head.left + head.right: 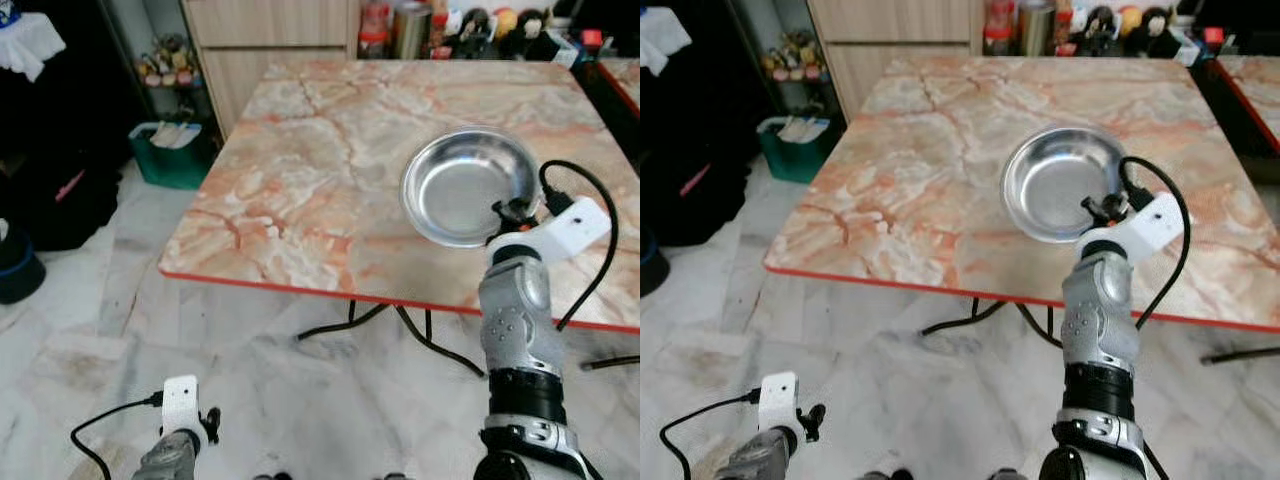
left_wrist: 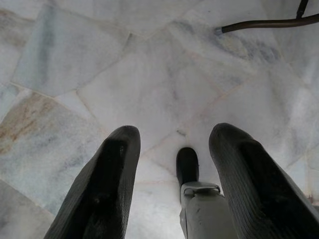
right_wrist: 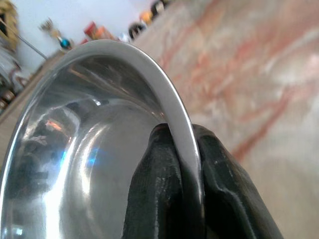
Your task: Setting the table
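Observation:
A shiny steel bowl (image 1: 460, 185) is over the right part of the marble table (image 1: 300, 190), near its front edge. My right gripper (image 1: 512, 212) is shut on the bowl's near rim; the right wrist view shows the two black fingers (image 3: 149, 194) pinching the rim (image 3: 174, 119) from inside and outside. My left arm hangs low over the floor, and its gripper (image 2: 172, 164) is open with nothing between its fingers.
Bottles and figurines (image 1: 470, 25) stand beyond the table's far edge. A wooden cabinet (image 1: 265, 40) stands behind, with a green bin (image 1: 170, 150) to its left. Curved metal table legs stand on the marble floor under the table.

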Motion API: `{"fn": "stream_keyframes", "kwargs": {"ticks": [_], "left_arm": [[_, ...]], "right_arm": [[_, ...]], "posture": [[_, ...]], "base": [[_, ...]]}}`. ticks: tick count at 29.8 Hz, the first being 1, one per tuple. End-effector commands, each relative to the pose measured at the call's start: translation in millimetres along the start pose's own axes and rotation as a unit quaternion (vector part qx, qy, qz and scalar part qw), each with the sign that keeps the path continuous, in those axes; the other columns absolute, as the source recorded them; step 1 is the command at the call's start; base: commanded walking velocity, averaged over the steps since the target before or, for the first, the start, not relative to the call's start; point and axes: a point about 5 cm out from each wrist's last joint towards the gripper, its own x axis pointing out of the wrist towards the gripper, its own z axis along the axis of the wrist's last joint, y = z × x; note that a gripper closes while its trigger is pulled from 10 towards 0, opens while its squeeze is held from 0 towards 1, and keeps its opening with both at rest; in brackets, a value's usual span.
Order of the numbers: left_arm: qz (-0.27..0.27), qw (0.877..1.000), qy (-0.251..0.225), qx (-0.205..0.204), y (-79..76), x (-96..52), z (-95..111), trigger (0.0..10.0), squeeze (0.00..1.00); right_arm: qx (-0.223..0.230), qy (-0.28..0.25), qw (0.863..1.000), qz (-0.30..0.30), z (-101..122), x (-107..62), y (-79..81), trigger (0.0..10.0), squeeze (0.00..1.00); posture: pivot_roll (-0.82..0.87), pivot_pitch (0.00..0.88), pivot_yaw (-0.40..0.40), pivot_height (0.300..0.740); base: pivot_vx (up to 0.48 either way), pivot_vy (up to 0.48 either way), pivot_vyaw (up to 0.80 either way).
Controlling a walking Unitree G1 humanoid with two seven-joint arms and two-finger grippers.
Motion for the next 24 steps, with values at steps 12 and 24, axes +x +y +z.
{"fn": "stream_keyframes", "kwargs": {"ticks": [12, 24], "left_arm": [[0.002, 1.0, 0.014, 0.012, 5.4, -2.0, -8, 10.0, 0.0], [0.002, 1.0, 0.011, 0.011, 7.9, -2.1, -6, 10.0, 0.0]], "right_arm": [[0.005, 0.083, 0.996, -0.009, -22, -0.8, 1.6, 10.0, 0.0], [0.025, 0.089, 0.994, -0.052, -14, -8.1, 4.8, 10.0, 0.0]], "posture": [[-0.06, 0.139, 0.055, 0.74], [-0.06, 0.145, 0.057, 0.74]], "base": [[0.0, 0.0, 0.0], [0.0, 0.0, 0.0]]}}
